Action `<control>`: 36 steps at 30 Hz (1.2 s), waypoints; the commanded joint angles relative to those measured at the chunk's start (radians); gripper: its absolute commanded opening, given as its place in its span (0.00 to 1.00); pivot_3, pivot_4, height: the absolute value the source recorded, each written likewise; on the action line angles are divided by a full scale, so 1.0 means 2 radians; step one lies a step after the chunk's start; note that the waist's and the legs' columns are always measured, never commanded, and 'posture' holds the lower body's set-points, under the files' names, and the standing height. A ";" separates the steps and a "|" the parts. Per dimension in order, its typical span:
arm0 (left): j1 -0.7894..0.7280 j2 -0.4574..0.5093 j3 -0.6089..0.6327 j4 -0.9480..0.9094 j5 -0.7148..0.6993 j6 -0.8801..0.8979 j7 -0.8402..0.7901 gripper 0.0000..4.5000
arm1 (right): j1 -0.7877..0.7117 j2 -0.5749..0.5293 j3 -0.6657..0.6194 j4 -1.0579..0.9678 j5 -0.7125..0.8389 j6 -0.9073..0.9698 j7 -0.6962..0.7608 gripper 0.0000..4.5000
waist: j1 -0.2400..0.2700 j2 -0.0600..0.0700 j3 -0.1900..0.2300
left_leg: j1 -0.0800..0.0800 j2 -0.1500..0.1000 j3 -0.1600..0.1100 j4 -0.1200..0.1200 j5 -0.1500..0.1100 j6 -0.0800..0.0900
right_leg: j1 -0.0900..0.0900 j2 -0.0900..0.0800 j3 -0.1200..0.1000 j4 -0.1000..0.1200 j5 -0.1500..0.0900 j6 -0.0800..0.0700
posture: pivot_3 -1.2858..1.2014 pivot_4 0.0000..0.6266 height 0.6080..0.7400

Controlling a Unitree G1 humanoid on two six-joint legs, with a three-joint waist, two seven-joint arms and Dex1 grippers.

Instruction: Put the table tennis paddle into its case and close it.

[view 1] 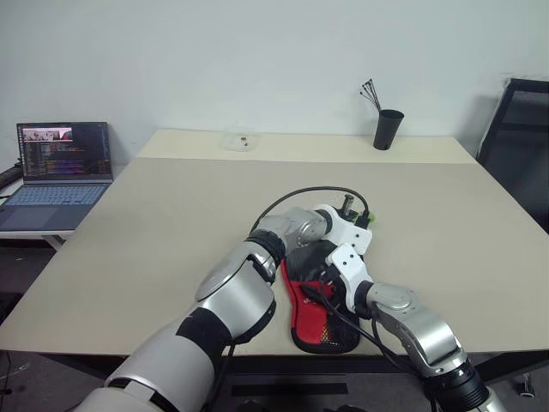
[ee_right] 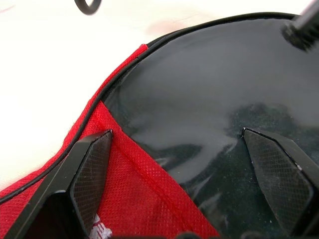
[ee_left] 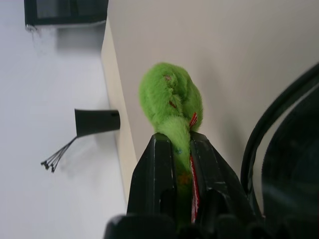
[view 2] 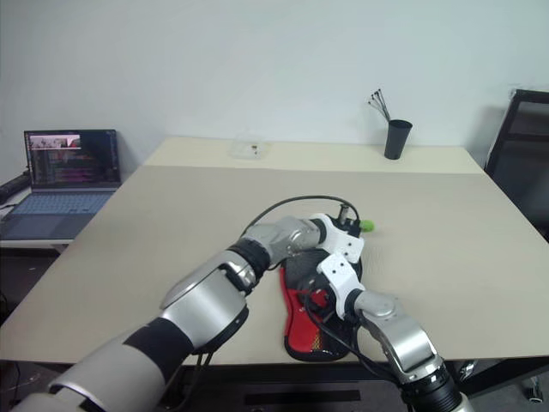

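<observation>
Case (view 1: 322, 322) lies at the tabletop's (view 1: 154, 223) near edge, red and black outside up. Left pincer (ee_left: 174, 149) pressed together on a green fuzzy tag (ee_left: 170, 97) just beyond the case. Right pincer (ee_right: 177, 149) spread wide over the case's black and red cover.

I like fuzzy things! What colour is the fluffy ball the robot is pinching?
Bright green fluffy ball, clearest in the left wrist view.
</observation>
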 commanded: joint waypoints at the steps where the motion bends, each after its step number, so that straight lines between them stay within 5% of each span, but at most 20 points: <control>1: -0.029 -0.023 0.017 -0.024 -0.022 -0.024 0.003 0.01 | 0.027 0.001 0.030 0.049 -0.006 0.040 0.005 1.00 | 0.000 0.000 0.000 | 0.000 0.000 0.000 0.000 0.000 0.000 | 0.000 0.000 0.000 0.000 0.000 0.000 | 0.52 0.24 1.00; 5: -0.016 -0.022 0.032 -0.022 -0.041 -0.019 -0.042 0.01 | 0.024 0.003 0.028 0.053 -0.008 0.037 0.006 1.00 | 0.000 0.000 0.000 | 0.000 0.000 0.000 0.000 0.000 0.000 | 0.000 0.000 0.000 0.000 0.000 0.000 | 0.52 0.24 1.00; 18: 0.003 -0.015 0.114 -0.030 -0.130 0.001 -0.127 1.00 | -0.005 0.012 0.025 0.082 -0.014 0.027 0.017 1.00 | -0.010 0.002 -0.006 | 0.001 0.000 -0.001 0.000 0.000 0.000 | 0.001 0.000 0.000 0.000 0.000 0.000 | 0.52 0.24 1.00; 36: 0.049 0.118 0.300 -0.061 -0.325 0.085 -0.264 1.00 | -0.019 -0.018 -0.060 -0.124 0.095 0.178 0.050 1.00 | -0.011 0.003 -0.005 | 0.000 0.000 -0.001 0.000 0.000 0.000 | 0.000 0.001 0.000 0.000 0.000 0.000 | 0.52 0.24 1.00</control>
